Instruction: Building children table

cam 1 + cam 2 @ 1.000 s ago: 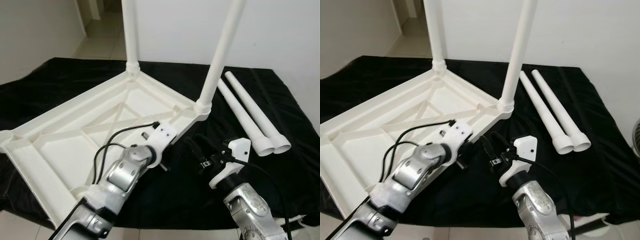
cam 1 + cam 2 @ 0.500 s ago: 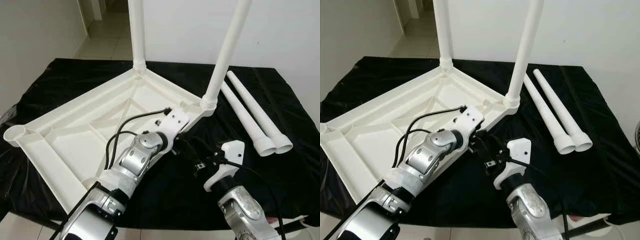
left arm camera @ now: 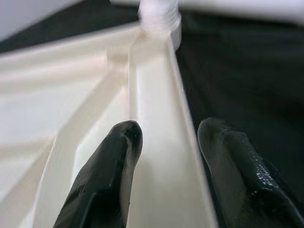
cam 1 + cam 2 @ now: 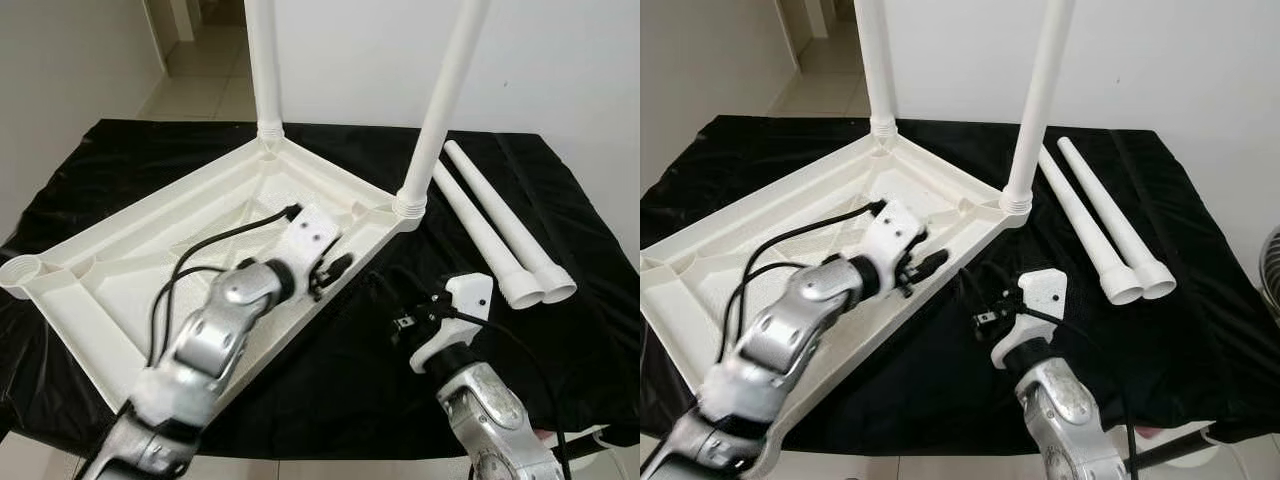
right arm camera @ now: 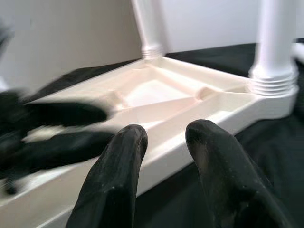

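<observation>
- The worktop [image 4: 560, 200] before me is draped in a black cloth, and everything lies on it.
- The white children's table top [image 4: 150, 260] lies upside down on the cloth, ribbed underside facing up, filling the left and middle of my view.
- Two white legs are already fitted and stand upright in its far corners: one far leg [image 4: 264, 60] at the back corner, and one near leg [image 4: 440, 100] at the corner on my right.
- An empty socket [image 4: 22, 268] shows at the table top's far-left corner.
- Two loose legs [image 4: 500, 235] lie side by side on the cloth to my right, touching each other, their wider ends toward me, well apart from the table top.
- My left end effector [image 4: 330, 273] sits over the near rim of the table top; in the left wrist view its fingers [image 3: 114, 166] are spread, one on each side of the rim's wall, gripping nothing.
- My right end effector [image 4: 385, 290] hovers over the black cloth just beside that same rim, below the near leg; its fingers [image 5: 118, 175] are parted and empty.
</observation>
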